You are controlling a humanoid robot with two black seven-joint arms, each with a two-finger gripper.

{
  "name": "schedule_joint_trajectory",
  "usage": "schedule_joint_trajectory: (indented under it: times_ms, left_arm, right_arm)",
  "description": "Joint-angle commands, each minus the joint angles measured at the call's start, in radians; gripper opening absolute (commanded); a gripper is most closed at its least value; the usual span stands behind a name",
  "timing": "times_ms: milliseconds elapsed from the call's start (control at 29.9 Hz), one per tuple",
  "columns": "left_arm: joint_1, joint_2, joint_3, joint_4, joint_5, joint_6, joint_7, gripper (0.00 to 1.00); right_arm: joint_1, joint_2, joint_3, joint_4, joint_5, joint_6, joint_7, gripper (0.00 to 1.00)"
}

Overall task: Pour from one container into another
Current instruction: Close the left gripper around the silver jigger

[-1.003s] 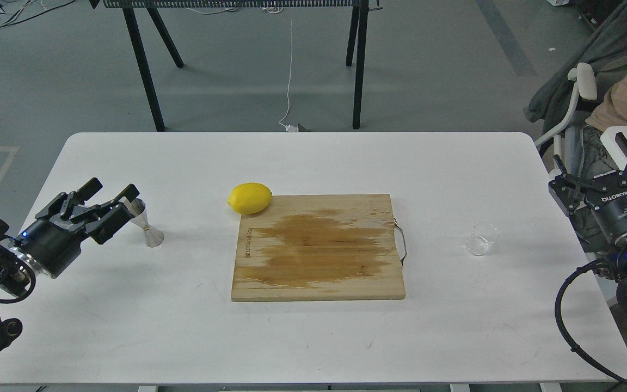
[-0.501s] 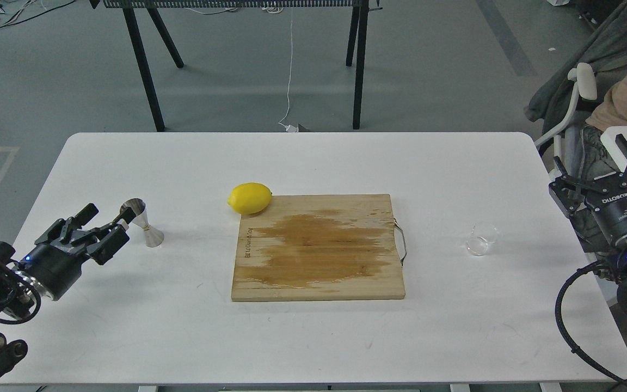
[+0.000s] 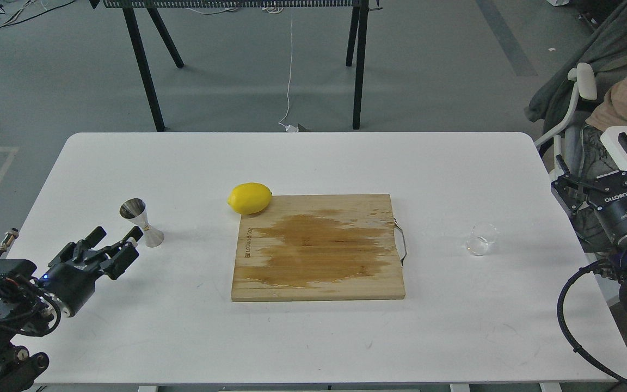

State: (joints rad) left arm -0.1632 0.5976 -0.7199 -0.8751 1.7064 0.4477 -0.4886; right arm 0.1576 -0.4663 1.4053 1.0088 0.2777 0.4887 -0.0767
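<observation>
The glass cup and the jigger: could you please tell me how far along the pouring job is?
Nothing of the pour shows as done. The glass cup sits on the table right of the cutting board, ungripped. The jigger stands upright to the left. Both the left gripper and right gripper are open and empty. Grasping, carrying and pouring remain.

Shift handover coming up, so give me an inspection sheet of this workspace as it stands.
Surface: white table, no loose spills seen.
Job's things: steel jigger upright at left; clear glass cup at right, contents not discernible.
Clutter: lemon touching the far left corner of the wooden cutting board, which carries a dark wet-looking stain.
Grippers: left gripper open, near the jigger, not touching; right gripper open, off the table's right edge.
Cables: black cable loops at the right arm; white cord on the floor.
Surroundings: black-legged stand, chair.
</observation>
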Motion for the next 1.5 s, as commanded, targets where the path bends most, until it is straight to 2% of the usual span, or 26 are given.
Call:
schedule_joint_trajectory:
  times_ms: [0,635,1103,1270,1471]
  left_arm:
    - [-0.016,-0.036,-0.001,0.037,0.025,-0.001,0.0,0.99]
    - [-0.137,-0.162,0.077,0.226,0.033,-0.001,0.0,0.98]
    - [-0.248,-0.252,0.086,0.399,0.036,-0.004,0.0,0.98]
    - [-0.286,-0.286,0.164,0.488,0.021,-0.001,0.0,0.93]
    - [-0.294,-0.3,0.166,0.521,0.021,0.0,0.0,0.85]
  right_arm:
    - [-0.001,-0.002,0.001,0.002,0.002,0.0,0.0,0.99]
    - [-0.004,-0.009,0.007,0.002,0.002,0.0,0.0,0.99]
    - [-0.006,-0.009,0.008,0.002,0.002,0.0,0.0,0.99]
    - [-0.01,-0.009,0.009,0.002,0.002,0.0,0.0,0.99]
    - [-0.01,-0.009,0.012,0.004,0.003,0.0,0.0,0.99]
